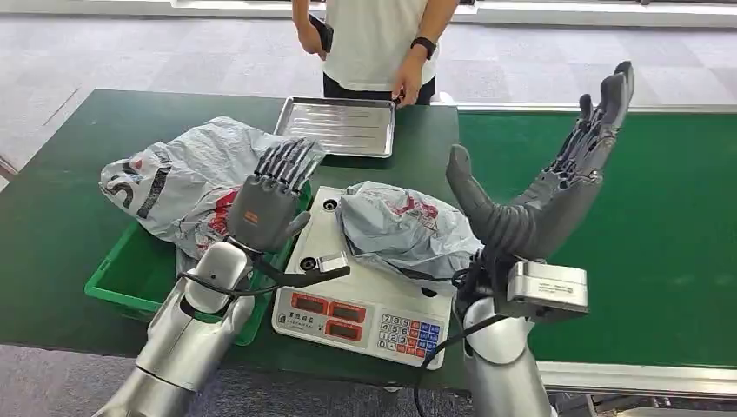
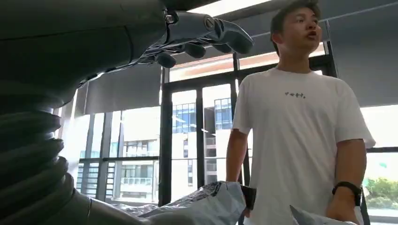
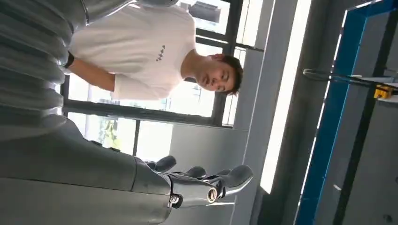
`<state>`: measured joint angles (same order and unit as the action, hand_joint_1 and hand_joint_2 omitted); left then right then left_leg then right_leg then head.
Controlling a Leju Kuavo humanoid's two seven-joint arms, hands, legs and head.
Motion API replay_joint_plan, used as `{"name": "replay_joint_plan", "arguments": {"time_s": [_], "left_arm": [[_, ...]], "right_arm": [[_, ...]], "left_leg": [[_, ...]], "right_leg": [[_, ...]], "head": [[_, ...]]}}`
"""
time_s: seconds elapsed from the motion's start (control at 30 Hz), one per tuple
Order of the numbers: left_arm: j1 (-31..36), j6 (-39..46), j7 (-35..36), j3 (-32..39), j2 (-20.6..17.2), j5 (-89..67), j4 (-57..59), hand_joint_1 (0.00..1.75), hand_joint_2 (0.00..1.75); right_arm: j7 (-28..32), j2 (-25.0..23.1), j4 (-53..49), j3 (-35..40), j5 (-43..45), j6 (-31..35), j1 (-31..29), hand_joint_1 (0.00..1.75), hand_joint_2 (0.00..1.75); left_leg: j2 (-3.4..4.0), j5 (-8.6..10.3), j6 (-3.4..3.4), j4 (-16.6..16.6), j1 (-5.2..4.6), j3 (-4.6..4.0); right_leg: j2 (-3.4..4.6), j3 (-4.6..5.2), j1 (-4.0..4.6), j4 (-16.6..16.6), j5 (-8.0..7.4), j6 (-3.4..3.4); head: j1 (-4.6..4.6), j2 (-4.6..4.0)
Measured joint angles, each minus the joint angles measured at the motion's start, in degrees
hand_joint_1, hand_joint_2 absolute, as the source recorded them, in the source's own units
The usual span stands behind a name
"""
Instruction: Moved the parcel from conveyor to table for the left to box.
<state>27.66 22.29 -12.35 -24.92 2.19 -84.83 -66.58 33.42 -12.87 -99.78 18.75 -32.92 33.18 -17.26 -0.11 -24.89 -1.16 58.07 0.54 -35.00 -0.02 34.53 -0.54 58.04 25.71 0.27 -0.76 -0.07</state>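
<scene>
Parcel (image 1: 404, 228) sat on scale (image 1: 365, 300). Right hand (image 1: 556, 187) raised beside scale, fingers apart, empty. Left hand (image 1: 271, 201) spread over bin (image 1: 130, 278) left of scale, empty. Risk: slick bag could slip off scale w/ a loose grab.

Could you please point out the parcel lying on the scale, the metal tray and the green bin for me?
parcel (image 1: 401, 228): head view, middle of the crumpled grey bag on the scale.
metal tray (image 1: 341, 127): head view, bare ribbed floor of the tray.
green bin (image 1: 130, 280): head view, its near-left wall.
</scene>
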Motion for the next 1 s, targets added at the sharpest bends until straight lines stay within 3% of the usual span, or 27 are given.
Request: {"name": "replay_joint_plan", "arguments": {"time_s": [1.0], "left_arm": [[0.4,0.0,-0.7,-1.0,0.1,0.7,0.5,0.00,1.75]], "right_arm": [[0.0,0.0,0.5,-0.5,-0.2,0.8,-0.1,0.00,1.75]], "left_leg": [[0.01,0.00,0.00,0.0,0.00,0.00]], "right_leg": [[0.01,0.02,0.00,0.0,0.00,0.00]], "head": [[0.00,0.00]]}}
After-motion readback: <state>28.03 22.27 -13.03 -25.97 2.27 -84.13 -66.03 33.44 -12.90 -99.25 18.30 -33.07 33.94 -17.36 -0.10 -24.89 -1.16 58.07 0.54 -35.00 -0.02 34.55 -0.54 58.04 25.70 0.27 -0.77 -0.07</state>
